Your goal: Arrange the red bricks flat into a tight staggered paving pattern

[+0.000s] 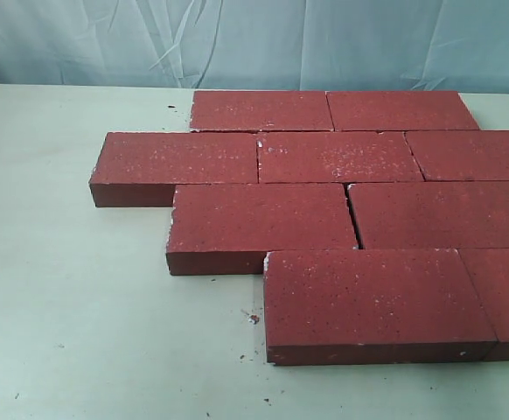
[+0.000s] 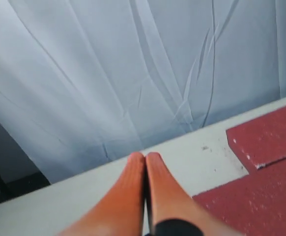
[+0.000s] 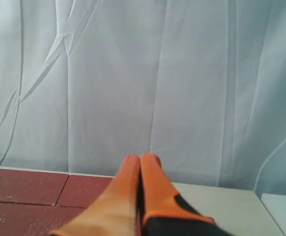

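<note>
Several red bricks lie flat on the pale table in four staggered rows, edges close together; a thin gap shows between the two bricks of the third row. The nearest brick sits at the front. Neither gripper appears in the exterior view. My left gripper is shut and empty, its orange fingers pressed together above the table's far edge, beside two red bricks. In the right wrist view my right gripper is also shut and empty, with red bricks lying beside it.
A wrinkled pale blue cloth hangs behind the table's far edge. Small crumbs and dust lie on the table near the front brick. Bare tabletop spreads to the left of the bricks.
</note>
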